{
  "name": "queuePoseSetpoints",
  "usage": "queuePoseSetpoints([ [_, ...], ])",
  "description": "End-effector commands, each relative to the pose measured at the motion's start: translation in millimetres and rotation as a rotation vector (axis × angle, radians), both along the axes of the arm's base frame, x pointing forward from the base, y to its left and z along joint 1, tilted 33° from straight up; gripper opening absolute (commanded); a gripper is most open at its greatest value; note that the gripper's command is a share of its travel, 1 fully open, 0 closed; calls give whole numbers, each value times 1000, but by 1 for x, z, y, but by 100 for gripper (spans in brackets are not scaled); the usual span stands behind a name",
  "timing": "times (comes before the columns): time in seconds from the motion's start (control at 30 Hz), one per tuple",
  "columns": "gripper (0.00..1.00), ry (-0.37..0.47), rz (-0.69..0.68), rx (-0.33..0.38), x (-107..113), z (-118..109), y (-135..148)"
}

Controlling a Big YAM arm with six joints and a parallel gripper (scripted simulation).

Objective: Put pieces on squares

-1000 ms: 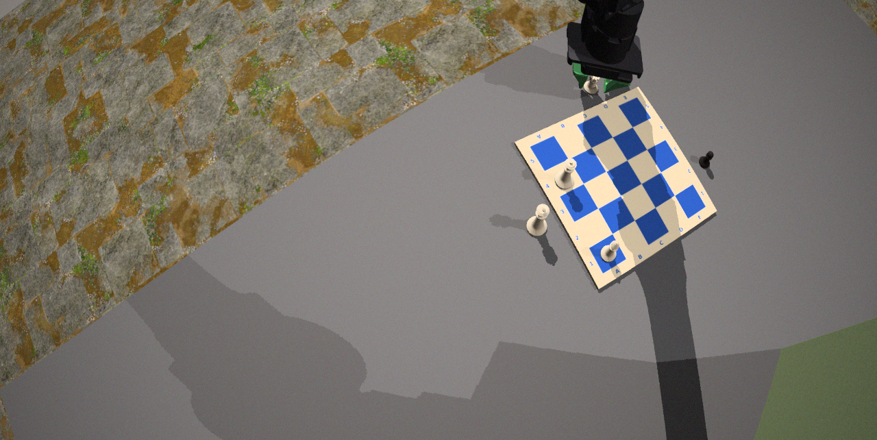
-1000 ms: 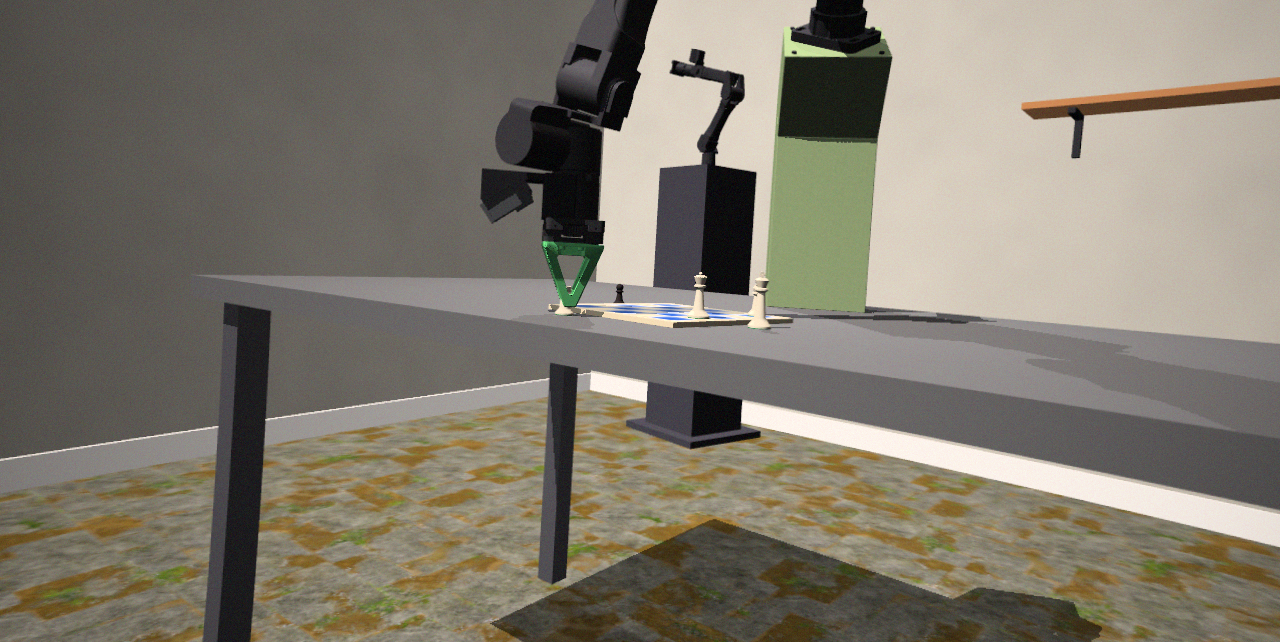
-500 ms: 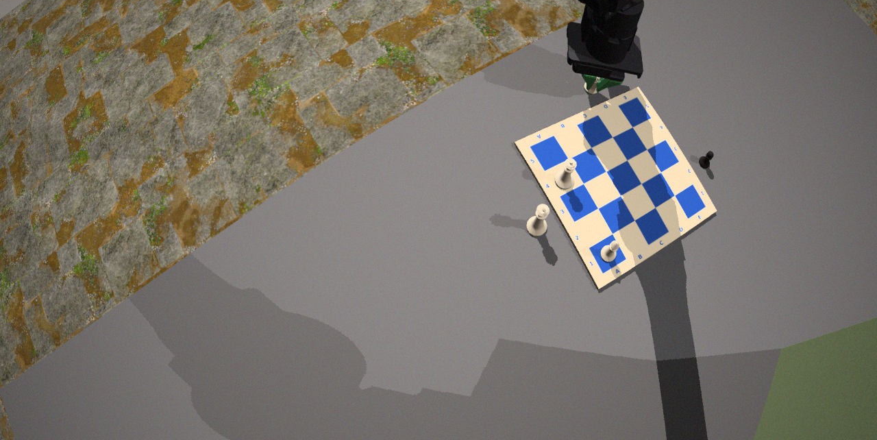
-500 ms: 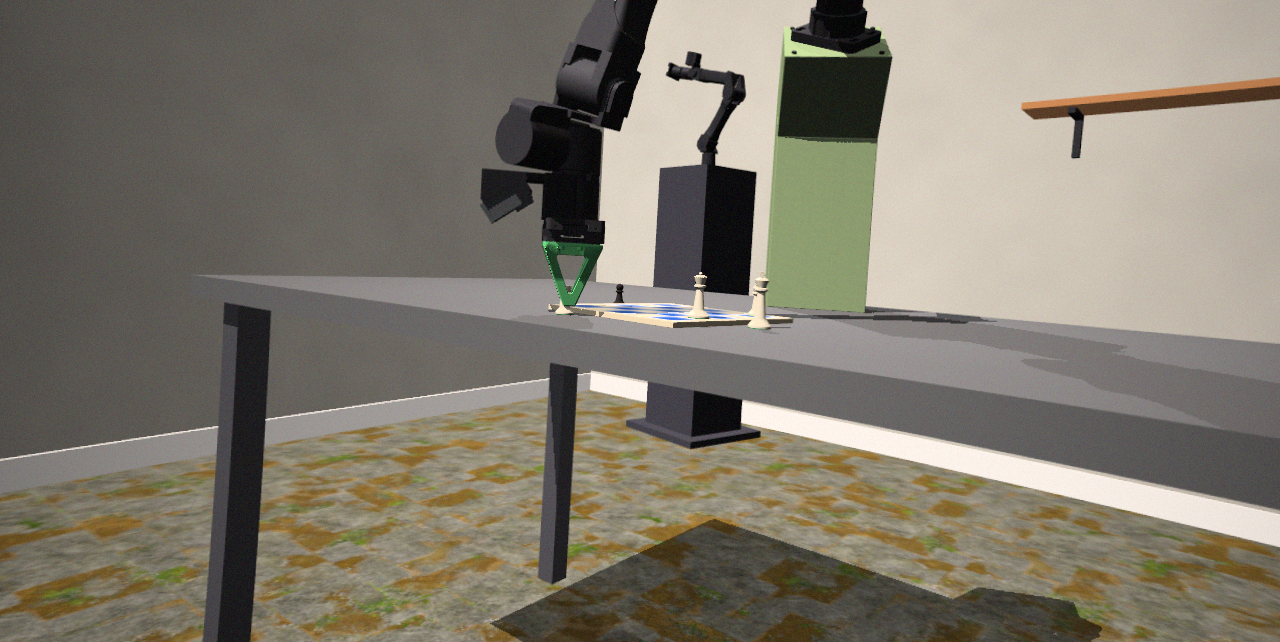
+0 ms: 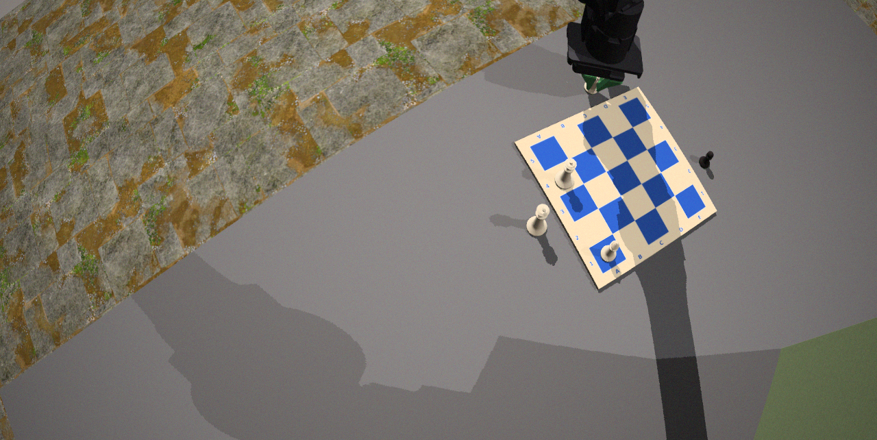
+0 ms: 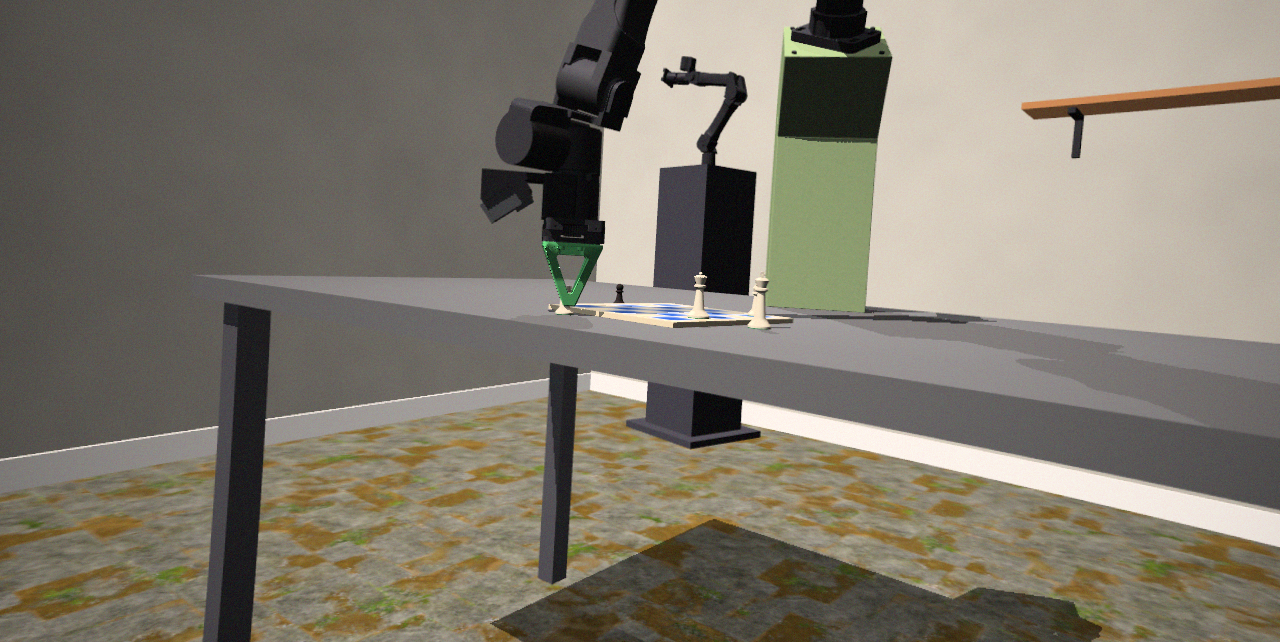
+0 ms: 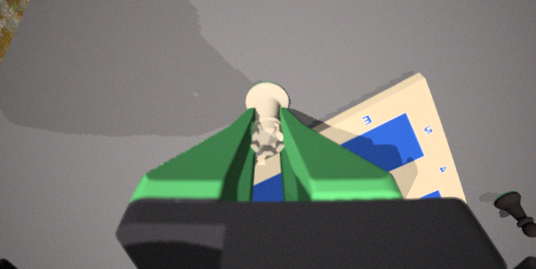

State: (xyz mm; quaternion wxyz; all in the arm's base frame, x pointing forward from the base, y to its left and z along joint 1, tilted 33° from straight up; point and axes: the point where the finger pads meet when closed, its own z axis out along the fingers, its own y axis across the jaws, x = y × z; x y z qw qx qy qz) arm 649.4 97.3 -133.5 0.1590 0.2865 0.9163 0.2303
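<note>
Gripping white rook [image 7: 267,137] w/ hand [image 7: 267,126], board [image 7: 435,106] edge reads E, 5, 4

1. From above, the black arm housing hides nearly all of the green-fingered gripper [image 5: 597,82] and the cream white rook [image 5: 590,86] it clamps.
2. In the wrist view, the small black pawn [image 7: 514,210] is cut off at the frame's right edge.
3. The blue-and-cream chessboard [image 7: 423,106] is partly hidden behind the fingers.
4. Edge letters are too small to read from above.
</note>
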Motion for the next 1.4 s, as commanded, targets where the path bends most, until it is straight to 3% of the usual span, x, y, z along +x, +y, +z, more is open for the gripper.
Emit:
queuePoseSetpoints([
  [0.0,0,-19,-7,5,8,7,5],
  [0.13,0,-20,-7,5,8,7,5],
  [0.57,0,-26,-14,-1,-22,74,-33],
  [0.8,0,-26,-7,-2,-35,97,-38],
  [0.83,0,-19,-8,-3,-38,95,-40],
  [0.87,0,17,-8,-3,-45,76,-41],
  [1.2,0,-6,-4,-4,-37,84,-39],
  [1.23,0,-37,-4,-4,-32,102,-38],
  [1.37,0,-36,-19,13,-50,94,-24],
])
